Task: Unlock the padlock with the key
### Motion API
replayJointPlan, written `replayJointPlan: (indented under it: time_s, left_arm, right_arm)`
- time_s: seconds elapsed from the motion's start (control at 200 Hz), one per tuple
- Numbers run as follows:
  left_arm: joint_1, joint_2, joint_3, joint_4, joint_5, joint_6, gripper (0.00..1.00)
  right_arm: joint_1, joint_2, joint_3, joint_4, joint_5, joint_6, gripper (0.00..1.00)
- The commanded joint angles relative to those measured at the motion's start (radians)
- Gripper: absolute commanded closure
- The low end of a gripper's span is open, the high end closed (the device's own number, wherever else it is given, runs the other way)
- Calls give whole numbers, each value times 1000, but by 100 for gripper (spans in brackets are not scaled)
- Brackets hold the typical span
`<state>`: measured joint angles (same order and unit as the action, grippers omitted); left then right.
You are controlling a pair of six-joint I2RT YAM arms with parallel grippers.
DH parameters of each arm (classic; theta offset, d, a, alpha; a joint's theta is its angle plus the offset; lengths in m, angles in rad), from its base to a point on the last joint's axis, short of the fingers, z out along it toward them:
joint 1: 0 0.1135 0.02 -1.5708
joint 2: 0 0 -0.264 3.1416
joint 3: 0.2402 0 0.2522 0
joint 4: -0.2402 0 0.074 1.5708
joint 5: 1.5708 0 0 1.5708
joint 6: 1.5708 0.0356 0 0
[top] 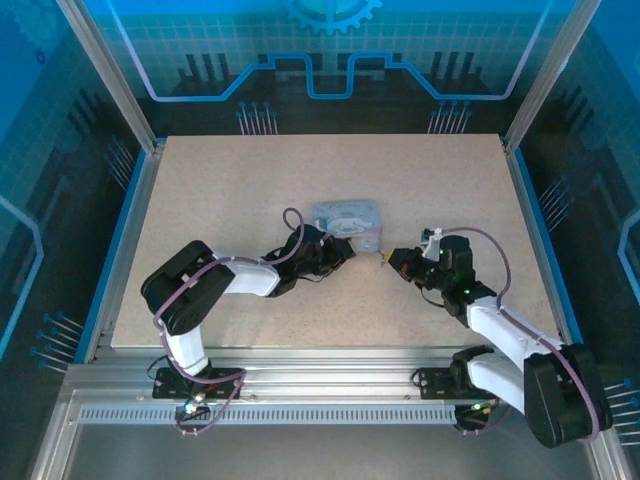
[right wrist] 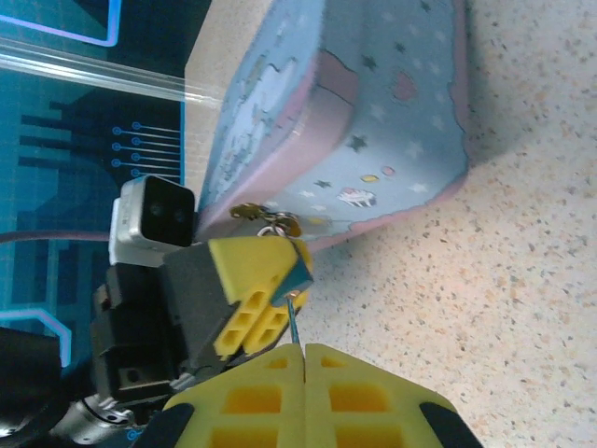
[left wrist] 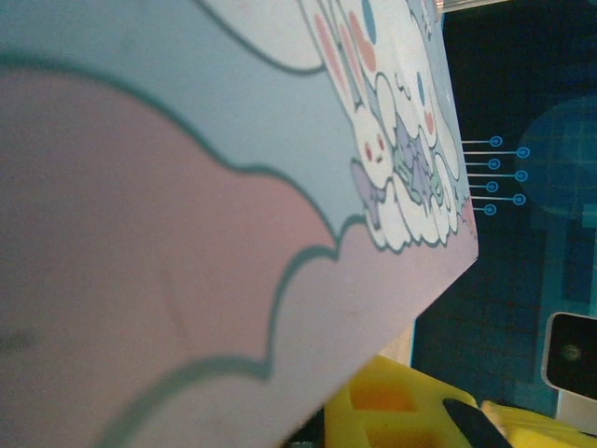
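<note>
We log both arms as one build: the left white-and-black jointed arm (top: 245,278) and the right white-and-black jointed arm (top: 500,330) pair glossy white link shells with black joint housings. A mauve sheathed cable (top: 289,213) loops along each. A small green indicator light (top: 466,293) glows on the right forearm. The right gripper (right wrist: 303,350) and left gripper (right wrist: 297,278) carry moulded yellow plastic fingers (right wrist: 252,401) with square recessed pockets. A white-cased wrist camera (right wrist: 154,219) sits on the left's black block body.
</note>
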<state>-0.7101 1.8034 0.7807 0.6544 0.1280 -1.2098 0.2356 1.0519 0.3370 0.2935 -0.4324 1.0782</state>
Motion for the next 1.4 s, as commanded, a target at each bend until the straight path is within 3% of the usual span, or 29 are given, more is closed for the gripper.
replayJointPlan:
  time_s: [0.0, 0.62, 0.871, 1.156, 1.396]
  left_arm:
    - [-5, 9, 42, 80, 10, -22, 100]
    - [-5, 17, 34, 120, 23, -42, 100]
    - [-4, 31, 32, 149, 28, -55, 100]
    - [-4, 39, 30, 161, 32, -61, 100]
    - [-5, 47, 28, 185, 37, -75, 100]
  right_arm:
    - [-3, 12, -28, 101, -22, 47, 100]
    - [97, 170, -27, 270, 14, 153, 100]
    - [105, 249, -65, 424, 16, 310, 100]
    - [114, 189, -74, 363, 55, 427, 100]
    - [124, 227, -67, 386, 60, 459, 100]
